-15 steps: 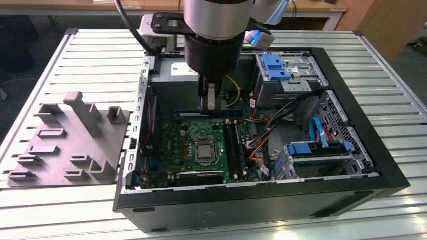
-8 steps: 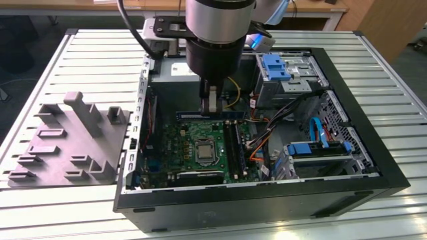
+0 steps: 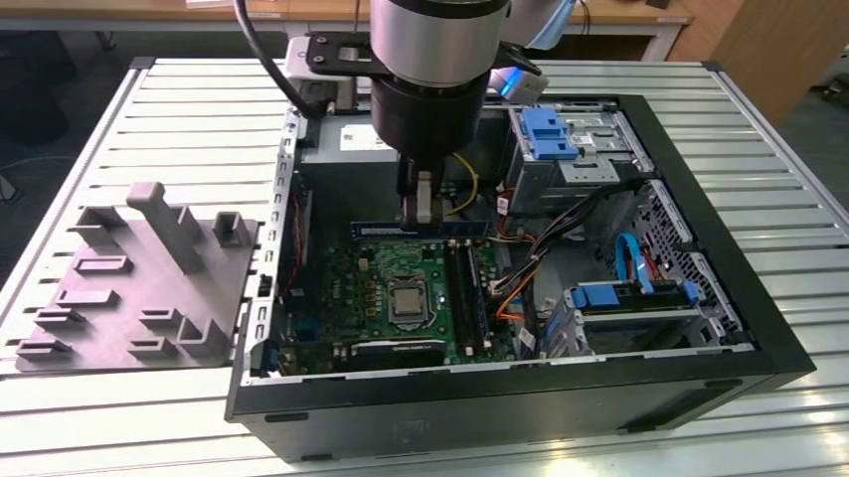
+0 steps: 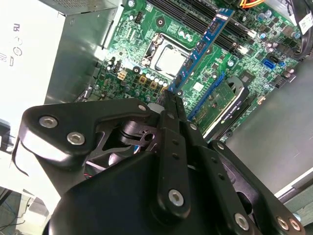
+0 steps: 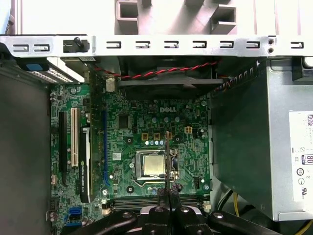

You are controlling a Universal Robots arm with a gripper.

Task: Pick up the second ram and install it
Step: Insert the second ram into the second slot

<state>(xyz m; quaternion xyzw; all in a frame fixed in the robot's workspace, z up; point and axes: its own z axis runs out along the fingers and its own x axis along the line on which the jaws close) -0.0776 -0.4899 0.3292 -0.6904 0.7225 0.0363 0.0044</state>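
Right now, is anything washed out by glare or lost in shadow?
Second wrist view: the white power supply label is washed out by glare, and the gripper reads dark. First wrist view: the processor lid glints. Exterior view: even light, with a bluish glow beside the arm.

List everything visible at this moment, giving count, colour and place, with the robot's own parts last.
table: one, silver, slatted, under everything.
computer case: one, black, open, on the table.
moulded tray: one, grey, on the table, at the exterior view's left of the case.
motherboard: one, green, on the case floor.
processor: one, silver, mid-board.
power supply: one, grey, inside the case beside the board.
drive carriers: two, blue, one at the far corner, one nearer.
second ram: one, dark blue, held above the board, not seated.
gripper: one, black, shut on the second ram.
arm: one, silver and black, above the case.
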